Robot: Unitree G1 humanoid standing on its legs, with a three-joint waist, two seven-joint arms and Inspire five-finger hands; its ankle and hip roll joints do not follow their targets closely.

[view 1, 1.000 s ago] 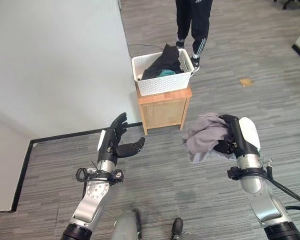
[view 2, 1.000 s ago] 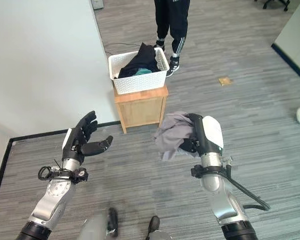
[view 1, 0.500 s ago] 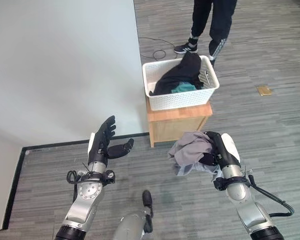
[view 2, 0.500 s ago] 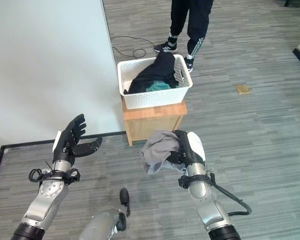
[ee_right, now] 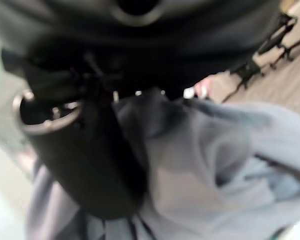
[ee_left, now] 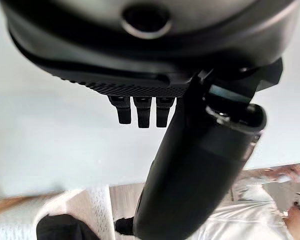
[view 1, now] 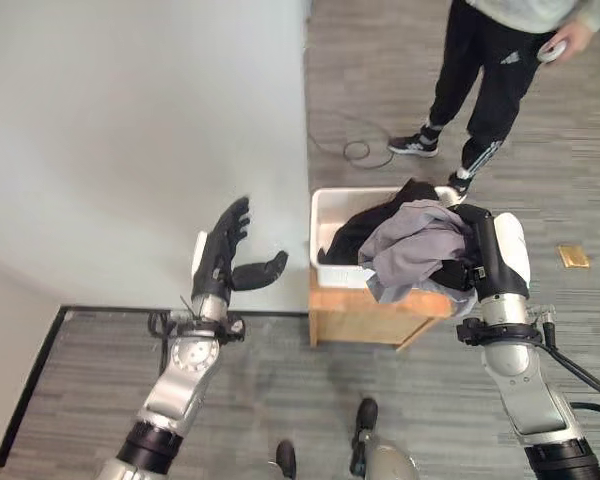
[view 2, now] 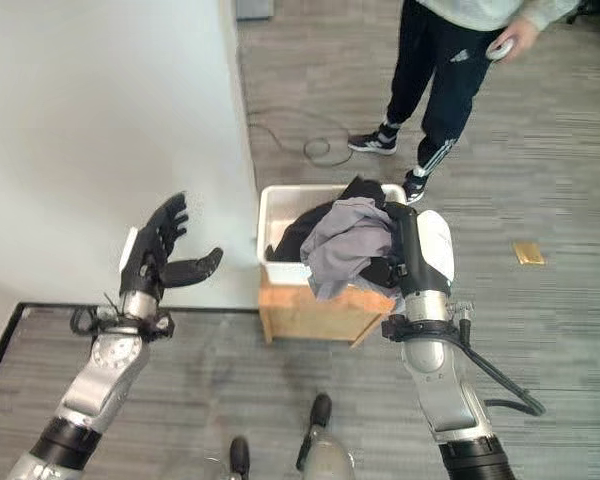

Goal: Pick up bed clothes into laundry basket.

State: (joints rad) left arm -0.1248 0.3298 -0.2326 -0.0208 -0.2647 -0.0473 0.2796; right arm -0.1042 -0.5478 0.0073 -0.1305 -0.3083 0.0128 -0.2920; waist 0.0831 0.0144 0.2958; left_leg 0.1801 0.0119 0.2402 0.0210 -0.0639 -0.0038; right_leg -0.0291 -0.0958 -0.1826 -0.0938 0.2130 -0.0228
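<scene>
Grey garment (view 1: 412, 245) is bunched in the right hand (view 1: 467, 272), whose fingers curl around the cloth, and it hangs just above the white laundry basket (view 1: 324, 226), over dark clothes (view 1: 365, 225) already inside. The basket stands on a small wooden cabinet (view 1: 365, 315). The left hand (view 1: 223, 262) is raised beside, fingers straight, holding nothing. This looks like the dropping step; next the right hand should loosen so the cloth falls inside the rim.

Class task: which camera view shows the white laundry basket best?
The right eye view: the basket on its wooden stand, partly behind the grey cloth. The left eye view shows much the same. The left wrist view catches a corner; in the right wrist view cloth hides it.
</scene>
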